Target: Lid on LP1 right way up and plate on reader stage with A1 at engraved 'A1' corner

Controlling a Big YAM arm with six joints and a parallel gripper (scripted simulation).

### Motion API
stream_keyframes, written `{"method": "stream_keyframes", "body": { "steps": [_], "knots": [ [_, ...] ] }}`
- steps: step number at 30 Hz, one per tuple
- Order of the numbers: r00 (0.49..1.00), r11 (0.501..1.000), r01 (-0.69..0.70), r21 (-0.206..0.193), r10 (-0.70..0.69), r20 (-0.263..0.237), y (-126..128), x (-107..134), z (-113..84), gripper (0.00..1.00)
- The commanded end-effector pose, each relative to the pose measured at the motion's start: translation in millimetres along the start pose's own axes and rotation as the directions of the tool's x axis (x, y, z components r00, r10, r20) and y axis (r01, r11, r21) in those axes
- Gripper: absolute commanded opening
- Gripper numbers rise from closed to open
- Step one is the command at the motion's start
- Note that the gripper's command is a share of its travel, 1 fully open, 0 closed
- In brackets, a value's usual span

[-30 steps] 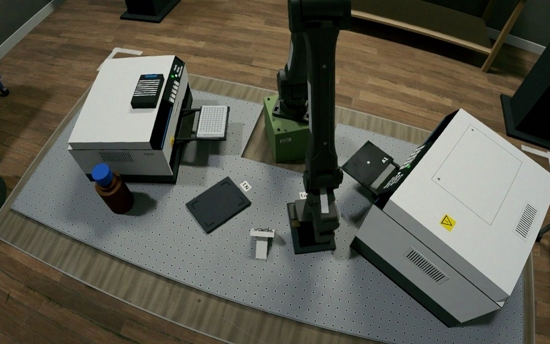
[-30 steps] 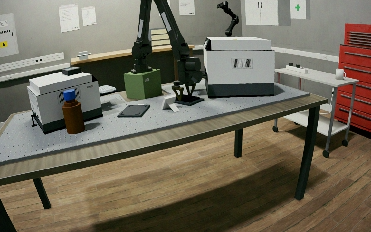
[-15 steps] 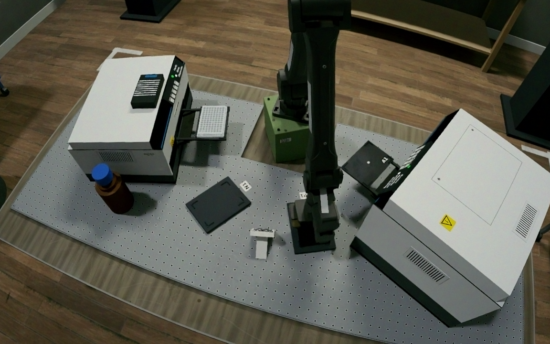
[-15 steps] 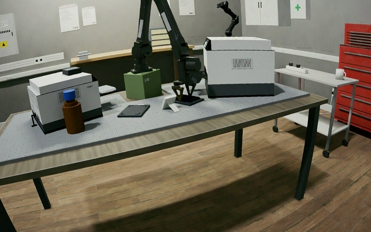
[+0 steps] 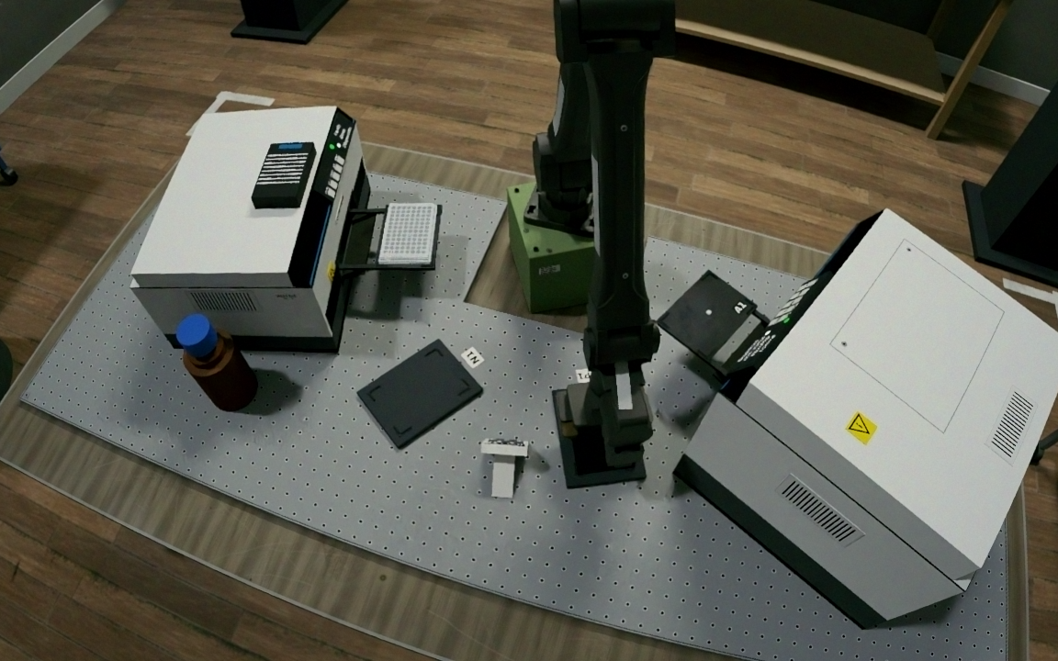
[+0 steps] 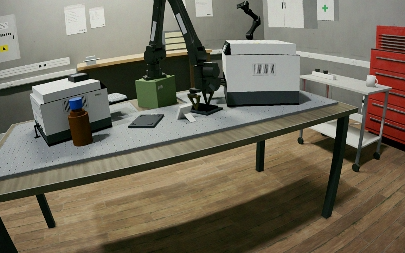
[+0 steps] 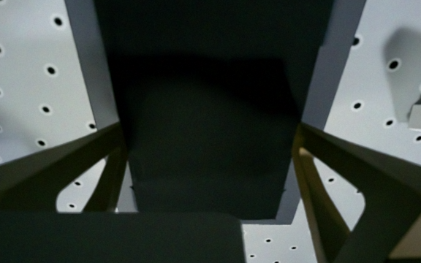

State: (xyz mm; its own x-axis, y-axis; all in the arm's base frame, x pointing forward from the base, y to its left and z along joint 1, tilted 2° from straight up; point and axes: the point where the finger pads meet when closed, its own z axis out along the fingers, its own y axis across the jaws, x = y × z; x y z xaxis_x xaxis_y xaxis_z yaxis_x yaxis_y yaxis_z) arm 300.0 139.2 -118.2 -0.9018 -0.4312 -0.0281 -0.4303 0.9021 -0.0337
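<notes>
My gripper (image 6: 200, 106) (image 7: 210, 131) is shut on the dark lid (image 7: 210, 153), with a fingertip at each side edge of it. The lid is low over LP1 (image 5: 570, 480) (image 7: 314, 95), whose grey rim shows along both sides and at the lower right of the lid in the wrist view. Whether the lid touches LP1 or lies inside its locators I cannot tell. The white plate (image 5: 410, 234) (image 6: 116, 97) is uncovered, wells showing, on the dispenser's stage (image 5: 364, 238). The reader's stage (image 5: 693, 316) is empty; its engraved A1 faces the reader.
The dispenser (image 5: 229, 196) (image 6: 68, 91) stands left, the capped bottle (image 5: 222, 382) (image 6: 80, 127) upright beside it. N1 (image 5: 420, 394) (image 6: 146, 120) holds nothing. A small white stand (image 5: 503, 472) (image 6: 184, 111) is close to LP1. The reader (image 5: 911, 329) (image 6: 262, 75) stands right.
</notes>
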Motion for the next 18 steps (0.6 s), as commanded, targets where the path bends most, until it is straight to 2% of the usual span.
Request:
{"method": "stream_keyframes", "body": {
  "steps": [1,18],
  "knots": [
    [0.999,1.0,0.013,-0.001,-0.013,0.051,2.0,-24.7,-12.9,0.85],
    [1.0,1.0,0.016,-0.002,-0.016,0.021,1.3,-4.8,-14.3,0.85]
  ]
}}
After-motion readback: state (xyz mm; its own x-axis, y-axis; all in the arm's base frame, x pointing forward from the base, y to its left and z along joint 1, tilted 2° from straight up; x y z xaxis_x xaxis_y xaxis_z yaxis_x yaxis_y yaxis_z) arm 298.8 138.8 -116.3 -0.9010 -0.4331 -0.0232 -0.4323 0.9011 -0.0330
